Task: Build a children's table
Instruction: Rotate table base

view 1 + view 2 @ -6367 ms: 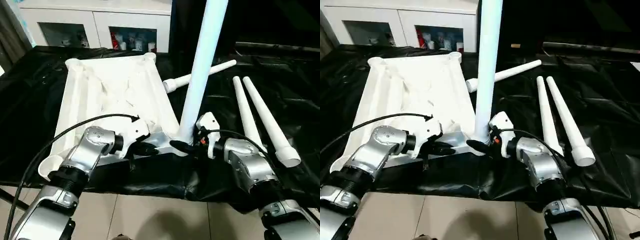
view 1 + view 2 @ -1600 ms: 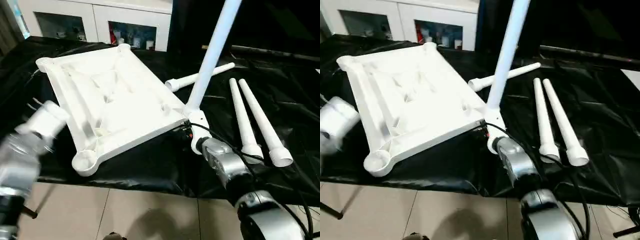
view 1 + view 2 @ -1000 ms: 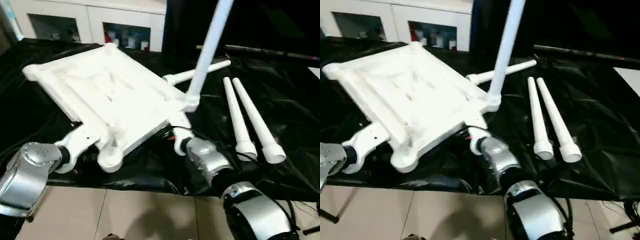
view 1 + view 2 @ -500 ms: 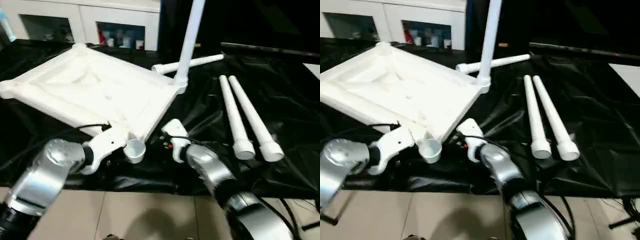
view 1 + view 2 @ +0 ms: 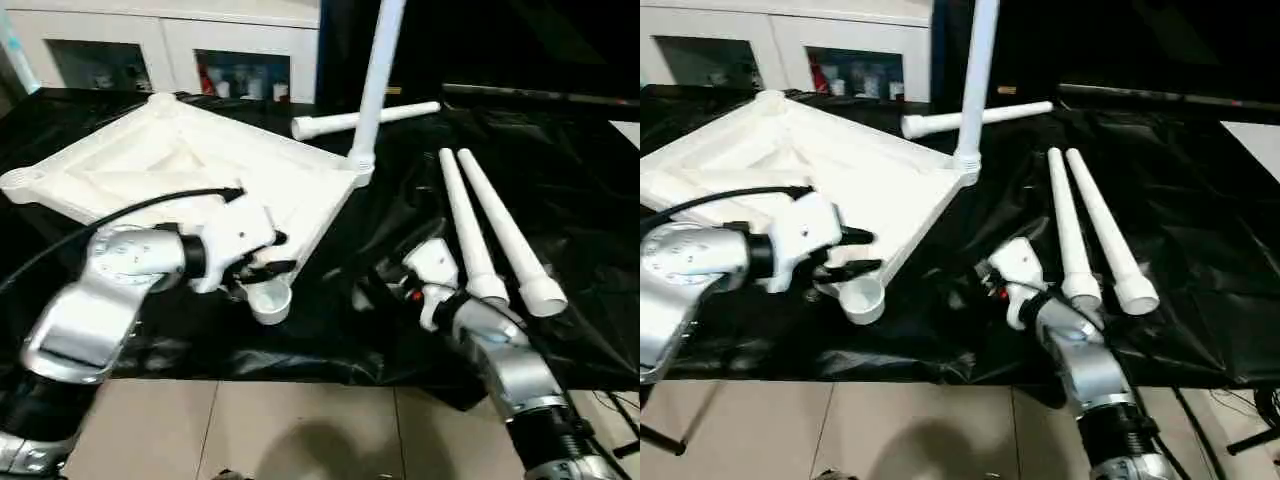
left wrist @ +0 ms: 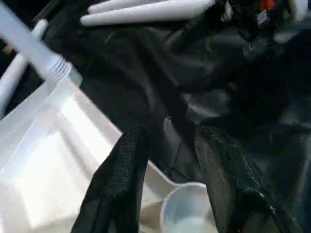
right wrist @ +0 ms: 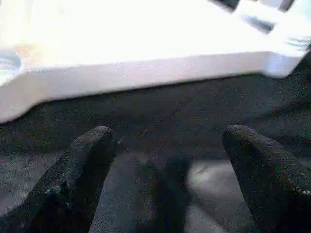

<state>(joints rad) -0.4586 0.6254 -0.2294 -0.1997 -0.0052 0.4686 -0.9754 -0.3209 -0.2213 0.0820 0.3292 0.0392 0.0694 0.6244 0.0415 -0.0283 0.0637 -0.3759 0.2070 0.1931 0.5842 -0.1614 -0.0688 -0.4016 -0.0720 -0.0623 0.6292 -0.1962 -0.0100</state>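
The upright leg point(image 5: 376, 75) runs out past the top edge, so its upper end is cut off. The left claw point(image 5: 270, 254) hides part of the table top's point(image 5: 150, 170) near edge. Items behind the cabinet's point(image 5: 180, 30) glass doors are too small to identify.

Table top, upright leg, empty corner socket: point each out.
table top point(image 5: 180, 170), left eye view, ribbed underside.
upright leg point(image 5: 377, 75), left eye view, mid shaft.
empty corner socket point(image 5: 268, 299), left eye view, round rim.
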